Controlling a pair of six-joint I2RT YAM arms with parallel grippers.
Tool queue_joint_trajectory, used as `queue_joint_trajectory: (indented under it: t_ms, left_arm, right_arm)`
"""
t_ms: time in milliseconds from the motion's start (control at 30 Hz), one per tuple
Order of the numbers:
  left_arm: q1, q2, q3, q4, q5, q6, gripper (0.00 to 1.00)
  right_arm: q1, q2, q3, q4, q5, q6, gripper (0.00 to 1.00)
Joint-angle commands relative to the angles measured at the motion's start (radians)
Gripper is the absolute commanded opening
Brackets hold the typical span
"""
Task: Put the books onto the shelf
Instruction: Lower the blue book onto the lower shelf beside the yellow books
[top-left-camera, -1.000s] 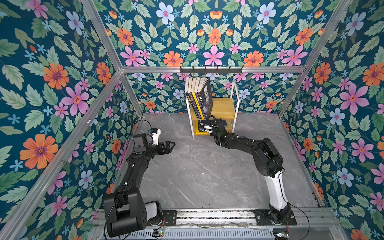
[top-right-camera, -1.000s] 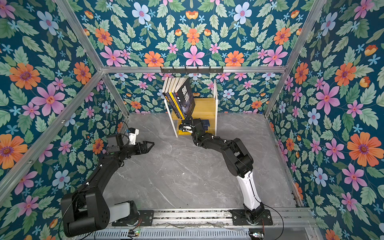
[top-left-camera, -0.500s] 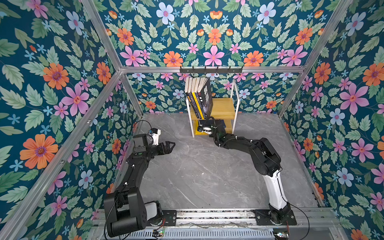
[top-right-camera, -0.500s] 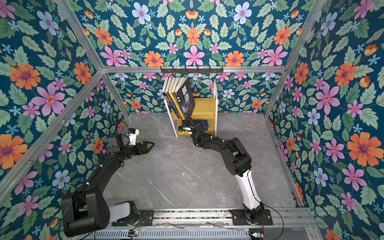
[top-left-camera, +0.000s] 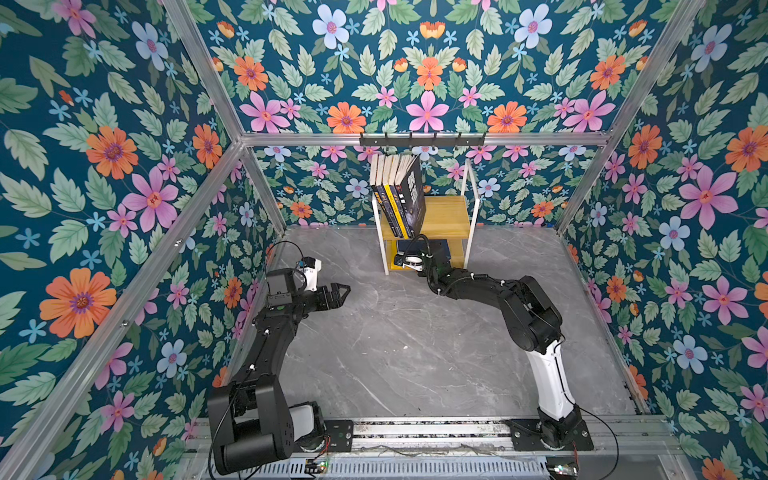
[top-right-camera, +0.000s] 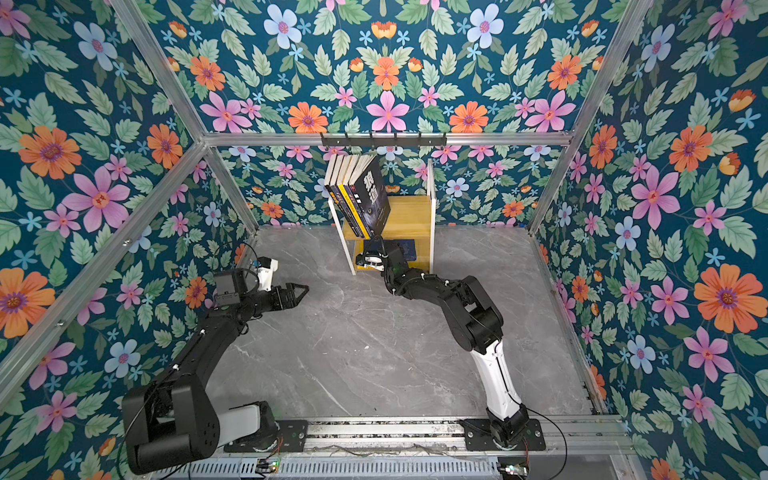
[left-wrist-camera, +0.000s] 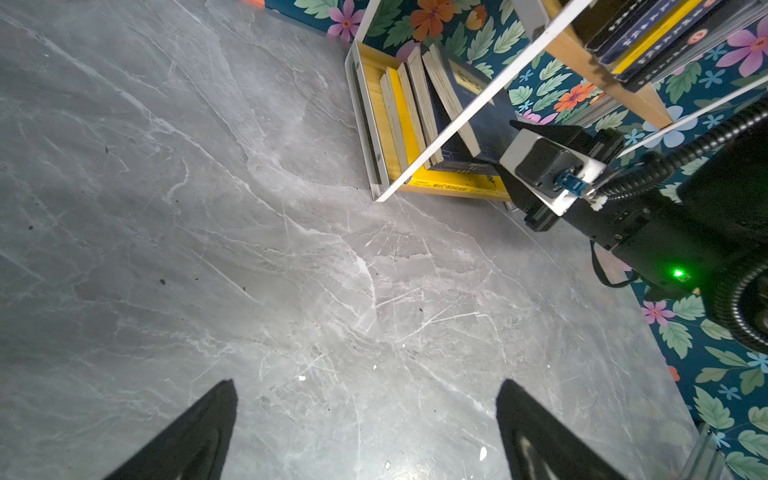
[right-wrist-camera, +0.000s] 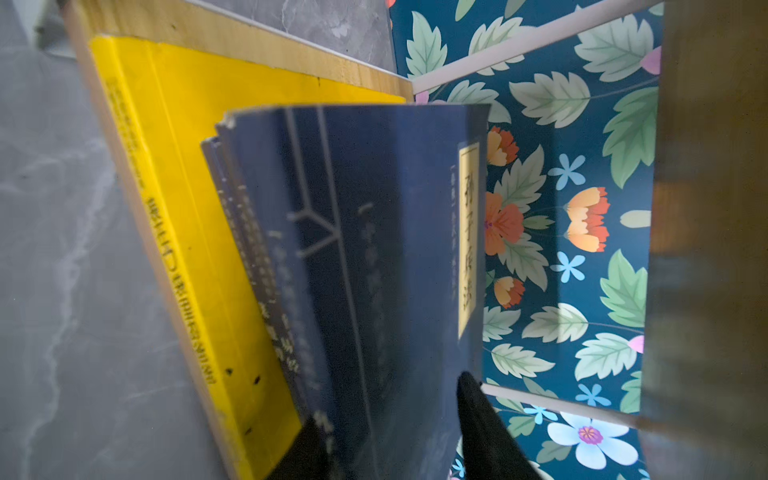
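The wooden shelf (top-left-camera: 446, 212) stands at the back wall (top-left-camera: 428, 70), books (top-left-camera: 399, 191) leaning on its upper tier. The right gripper (right-wrist-camera: 386, 397) reaches into the lower tier, fingers either side of a navy book (right-wrist-camera: 374, 249) atop a yellow book (right-wrist-camera: 187, 166); whether they grip it is unclear. The left gripper (left-wrist-camera: 368, 382) hangs wide open, empty, above the grey table (top-left-camera: 395, 353).
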Motion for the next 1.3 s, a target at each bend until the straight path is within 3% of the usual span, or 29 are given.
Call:
queue_joint_trajectory:
  t_ms: [0, 400, 867, 1267]
  left_arm:
    - [0.0, -0.004, -0.001, 0.014, 0.001, 0.013, 0.99]
    - [0.0, -0.009, -0.003, 0.016, 0.004, 0.01, 0.99]
    - [0.0, -0.018, -0.006, 0.017, 0.009, 0.007, 0.99]
    - [0.0, -0.015, -0.008, 0.02, 0.01, 0.002, 0.99]
  right_arm:
    - [0.008, -0.035, -0.013, -0.013, -0.04, 0.013, 0.47]
    - [0.011, -0.14, -0.092, -0.102, -0.097, 0.036, 0.63]
    - [-0.017, -0.153, -0.044, -0.34, -0.133, 0.103, 0.59]
    - [-0.082, -0.205, -0.037, -0.501, -0.237, 0.167, 0.59]
